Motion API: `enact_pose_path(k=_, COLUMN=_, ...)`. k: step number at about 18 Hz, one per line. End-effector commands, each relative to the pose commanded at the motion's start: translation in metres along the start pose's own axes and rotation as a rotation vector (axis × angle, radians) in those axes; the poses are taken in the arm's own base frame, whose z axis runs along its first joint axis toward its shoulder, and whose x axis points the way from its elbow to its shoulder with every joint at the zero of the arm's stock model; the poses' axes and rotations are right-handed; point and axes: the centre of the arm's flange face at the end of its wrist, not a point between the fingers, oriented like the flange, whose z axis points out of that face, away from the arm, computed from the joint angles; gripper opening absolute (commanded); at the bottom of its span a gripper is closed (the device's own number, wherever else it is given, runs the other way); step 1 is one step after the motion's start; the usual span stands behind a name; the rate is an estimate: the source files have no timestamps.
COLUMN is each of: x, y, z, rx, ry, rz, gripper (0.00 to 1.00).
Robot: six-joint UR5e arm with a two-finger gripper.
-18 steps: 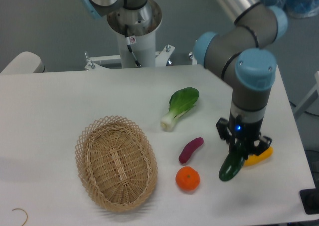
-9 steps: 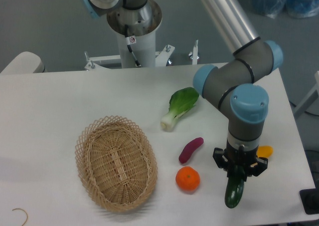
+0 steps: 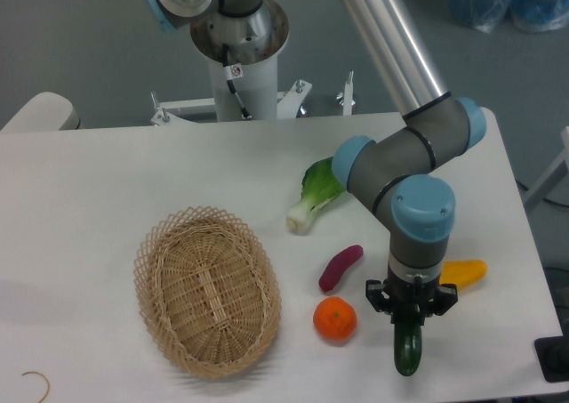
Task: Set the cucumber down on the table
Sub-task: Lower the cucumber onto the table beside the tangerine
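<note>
The cucumber (image 3: 408, 350) is a glossy dark green cylinder near the front right edge of the white table (image 3: 89, 189). It is held roughly level in my gripper (image 3: 411, 312), which is shut on its rear end. I cannot tell whether it touches the tabletop. The arm's wrist stands straight above it and hides the rear end of the cucumber.
An orange (image 3: 335, 319) lies just left of the gripper. A purple sweet potato (image 3: 340, 267) lies behind it, a yellow fruit (image 3: 464, 272) to the right, a bok choy (image 3: 313, 198) further back. A wicker basket (image 3: 206, 289) stands at the front left. The table's front edge is close below.
My gripper has moved left and toward the front edge with the cucumber. The cucumber has turned to point straight toward the front edge. The yellow fruit is still partly hidden by the gripper.
</note>
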Motion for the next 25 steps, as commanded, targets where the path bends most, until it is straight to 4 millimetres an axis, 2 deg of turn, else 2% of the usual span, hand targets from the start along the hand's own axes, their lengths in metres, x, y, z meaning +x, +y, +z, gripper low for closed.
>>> enact_pose_path(k=5, x=0.003, y=0.003, z=0.004, rx=-0.014, ry=-0.003, rz=0.000, gripper=0.32)
enact_pose_path(k=10, x=0.020, y=0.004, z=0.012, rx=-0.030, ry=0.013, rz=0.013, gripper=0.33)
enact_pose_path(k=20, x=0.026, y=0.005, z=0.015, rx=-0.034, ry=0.017, rz=0.021, gripper=0.34)
enact_pose_path(k=21, x=0.026, y=0.005, z=0.015, rx=-0.034, ry=0.017, rz=0.023, gripper=0.41)
enact_pose_path(k=22, x=0.026, y=0.005, z=0.015, rx=-0.033, ry=0.016, rz=0.026, gripper=0.57)
enact_pose_path(k=23, x=0.024, y=0.003, z=0.012, rx=-0.028, ry=0.013, rz=0.033, gripper=0.85)
enact_pose_path(k=24, x=0.023, y=0.002, z=0.011, rx=-0.024, ry=0.010, rz=0.051, gripper=1.00)
enact_pose_path(k=25, x=0.023, y=0.002, z=0.010, rx=-0.023, ry=0.009, rz=0.056, gripper=1.00)
